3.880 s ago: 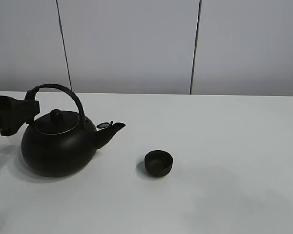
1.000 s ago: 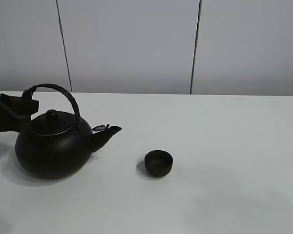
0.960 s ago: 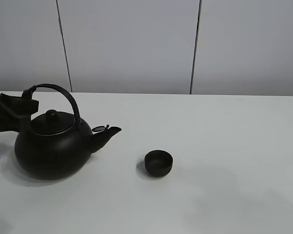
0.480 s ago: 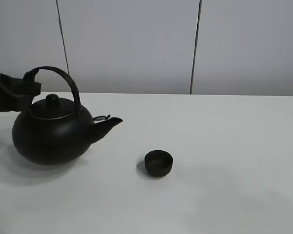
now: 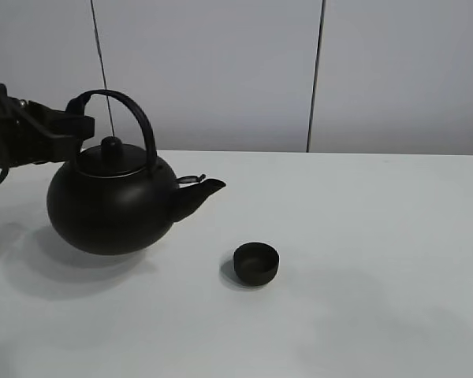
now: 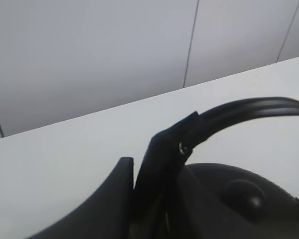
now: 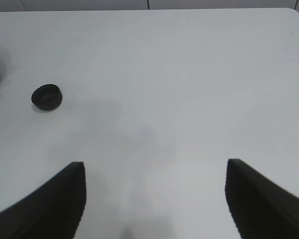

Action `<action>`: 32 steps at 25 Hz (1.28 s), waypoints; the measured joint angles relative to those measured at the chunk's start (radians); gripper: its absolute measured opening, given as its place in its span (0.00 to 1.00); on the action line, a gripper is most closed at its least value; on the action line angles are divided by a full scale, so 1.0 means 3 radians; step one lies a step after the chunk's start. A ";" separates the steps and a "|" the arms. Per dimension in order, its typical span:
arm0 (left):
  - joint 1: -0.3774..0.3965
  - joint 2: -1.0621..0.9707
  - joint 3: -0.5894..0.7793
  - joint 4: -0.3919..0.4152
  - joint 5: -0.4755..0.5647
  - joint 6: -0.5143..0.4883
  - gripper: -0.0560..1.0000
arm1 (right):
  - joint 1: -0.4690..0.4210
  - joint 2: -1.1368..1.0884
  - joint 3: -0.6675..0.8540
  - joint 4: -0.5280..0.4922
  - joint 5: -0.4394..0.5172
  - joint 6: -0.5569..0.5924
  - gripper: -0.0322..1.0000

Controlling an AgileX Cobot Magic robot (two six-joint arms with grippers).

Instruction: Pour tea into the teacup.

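Whereas a second ago the kettle (image 5: 114, 205) sat low on the counter (image 5: 378, 236) at the far left, it now hangs clear of the surface, with its shadow spread loose beneath it, and it has moved up and toward the middle. The left jaws are clenched on the near end of the arched handle (image 5: 130, 110), which the left wrist view shows as a dark bar (image 6: 249, 107) running out of the grip over the lid. The kettle rides about level, and its spout (image 5: 201, 193) points at the teacup (image 5: 256, 262) but stops short of it, above and to the left. The teacup has not shifted: it stands upright on the open counter just right of centre, apart from everything, and its inside is too dark to tell if anything is in it. The right jaws stand released, nothing between them, over bare counter well to the right of the cup (image 7: 46, 96). The lift looks done, so what remains, as I judge it, is carrying the spout over the cup and tipping. No pour has begun, and a heavy kettle held by one end of its handle may swing.
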 joint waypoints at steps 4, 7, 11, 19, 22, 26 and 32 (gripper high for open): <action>-0.0184 0.0000 -0.0112 0.0023 0.0109 -0.0009 0.20 | 0.0000 0.0000 0.0000 0.0000 0.0000 0.0000 0.55; -0.0306 0.0000 -0.0196 0.0030 0.0199 0.0024 0.20 | 0.0000 0.0000 0.0000 0.0000 0.0000 0.0000 0.55; -0.0383 0.0000 -0.0220 0.0040 0.0249 0.0144 0.20 | 0.0000 0.0000 0.0000 0.0000 0.0000 0.0000 0.55; -0.0384 0.0000 -0.0220 0.0029 0.0318 0.0187 0.20 | 0.0000 0.0000 0.0000 0.0000 0.0000 0.0000 0.55; -0.0384 0.0000 -0.0220 0.0026 0.0350 0.0192 0.20 | 0.0000 0.0000 0.0000 0.0000 0.0000 0.0000 0.55; -0.0384 0.0000 -0.0220 0.0002 0.0352 0.0253 0.20 | 0.0000 0.0000 0.0000 0.0000 0.0000 0.0000 0.55; -0.0384 0.0000 -0.0220 -0.0023 0.0421 0.0295 0.20 | 0.0000 0.0000 0.0000 0.0000 0.0000 0.0000 0.55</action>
